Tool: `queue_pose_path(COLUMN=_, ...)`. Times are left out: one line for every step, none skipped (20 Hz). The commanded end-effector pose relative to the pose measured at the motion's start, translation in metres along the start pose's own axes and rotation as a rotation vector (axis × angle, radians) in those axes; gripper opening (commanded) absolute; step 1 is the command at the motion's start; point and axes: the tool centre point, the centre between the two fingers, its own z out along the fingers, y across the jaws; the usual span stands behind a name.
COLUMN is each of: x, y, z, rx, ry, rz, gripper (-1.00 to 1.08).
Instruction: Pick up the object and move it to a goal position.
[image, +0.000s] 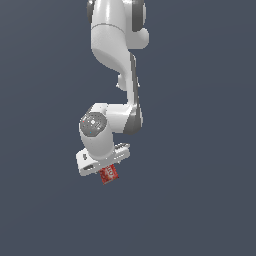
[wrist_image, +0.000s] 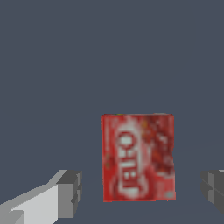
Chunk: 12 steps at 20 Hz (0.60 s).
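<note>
The object is a small red block (wrist_image: 138, 157) with white lettering on its top face. In the wrist view it lies between my two grey fingertips (wrist_image: 70, 192), with a gap on each side, wider on one side than the other. My gripper (wrist_image: 142, 190) is open around it and does not touch it. In the exterior view the red block (image: 108, 174) shows just under the white hand, and the gripper (image: 106, 170) points down at it. The fingers are hidden there by the hand.
The white arm (image: 112, 45) comes down from the top of the exterior view. The ground all around is plain dark grey-blue, with no other objects or edges in view.
</note>
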Motion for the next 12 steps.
queue_pose_path(x=0.0, y=0.004, z=0.004, rx=0.0, ry=0.001, rz=-0.013, gripper=1.0)
queue_pose_path(x=0.0, y=0.005, z=0.004, rx=0.0, ry=0.001, rz=-0.015, gripper=1.0)
queue_pose_path(x=0.0, y=0.006, z=0.005, rx=0.0, ry=0.001, rz=-0.016, gripper=1.0)
queue_pose_path(x=0.0, y=0.006, z=0.005, rx=0.0, ry=0.001, rz=-0.017, gripper=1.0)
queue_pose_path(x=0.0, y=0.005, z=0.005, rx=0.0, ry=0.0, rz=-0.013, gripper=1.0)
queue_pose_path(x=0.0, y=0.005, z=0.005, rx=0.0, ry=0.0, rz=-0.013, gripper=1.0)
queue_pose_path(x=0.0, y=0.005, z=0.006, rx=0.0, ry=0.0, rz=-0.013, gripper=1.0)
queue_pose_path(x=0.0, y=0.005, z=0.008, rx=0.0, ry=0.0, rz=-0.013, gripper=1.0)
queue_pose_path(x=0.0, y=0.005, z=0.011, rx=0.0, ry=0.001, rz=-0.014, gripper=1.0)
queue_pose_path(x=0.0, y=0.005, z=0.015, rx=0.0, ry=0.001, rz=-0.014, gripper=1.0)
queue_pose_path(x=0.0, y=0.005, z=0.019, rx=0.0, ry=0.001, rz=-0.014, gripper=1.0)
queue_pose_path(x=0.0, y=0.005, z=0.024, rx=0.0, ry=0.001, rz=-0.015, gripper=1.0)
